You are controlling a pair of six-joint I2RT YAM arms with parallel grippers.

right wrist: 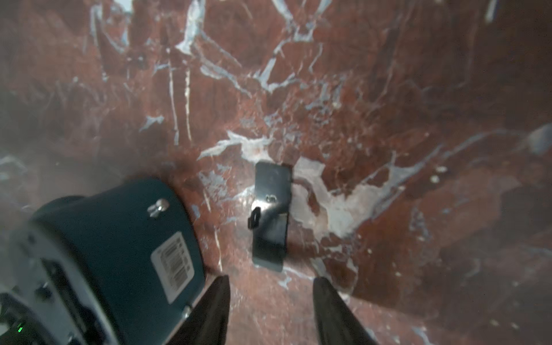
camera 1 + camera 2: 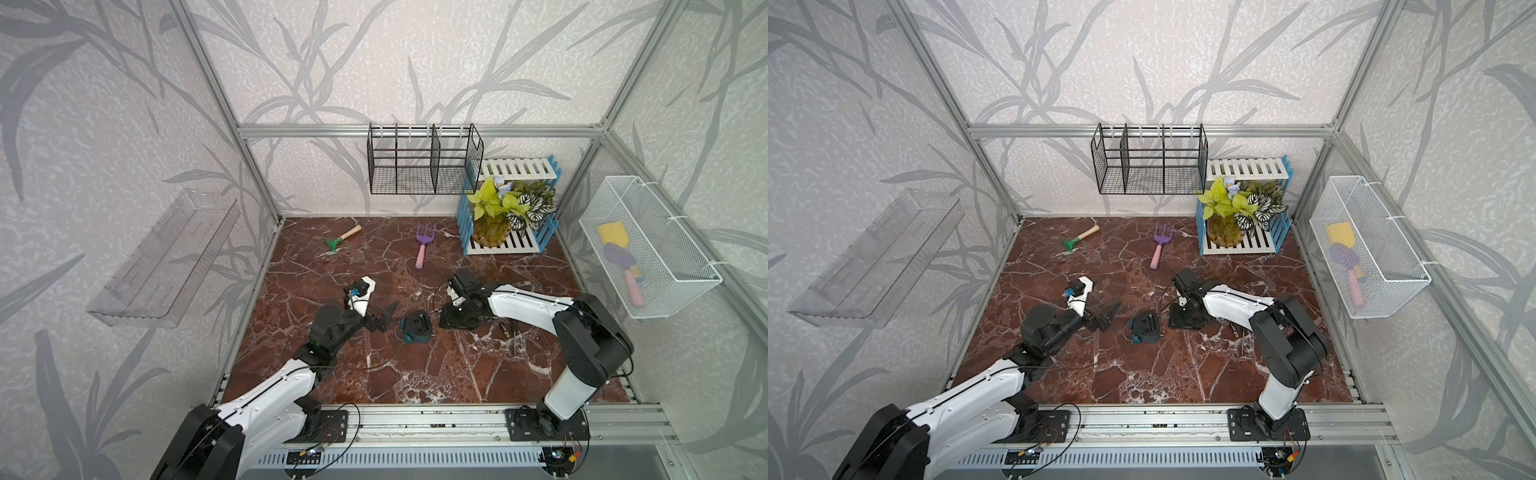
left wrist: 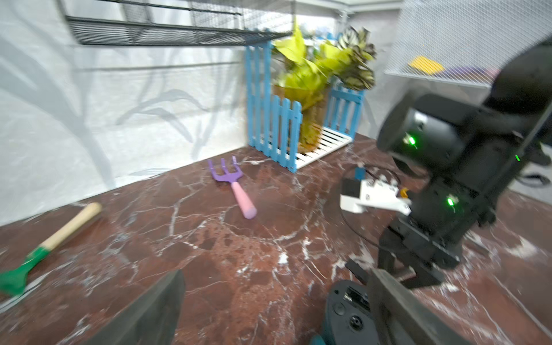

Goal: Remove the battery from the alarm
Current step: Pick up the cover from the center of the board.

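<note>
Alarm (image 2: 417, 327): lies mid-desk between the two tools with its back turned up. The white face is hidden in every view, and both wrist views cut the body off at the picture edge.
Battery (image 2: 504, 328): out of the alarm, on the desk (image 2: 415, 374) past the right arm's wrist. In a top view it is only a tiny dark speck with a brownish tint, so it is probably the battery, but it is too small to be sure.
Screwdriver (image 2: 514, 340): thin shaft just beside the battery; its handle is hard to separate from the arm's shadow.
Cover plate (image 1: 270, 215): dark flat rectangle on the desk near the alarm, not touching it. It shows in full only in the right wrist view.
Left tool (image 3: 276, 277): jaws spread wide and empty, near the alarm. One finger overlaps the alarm in the left wrist view, so contact cannot be told.
Right tool (image 1: 271, 282): points down, jaws moderately parted with nothing between them. In both top views its own body hides the fingers.
Sharpness: both wrist views are smeared.
</note>
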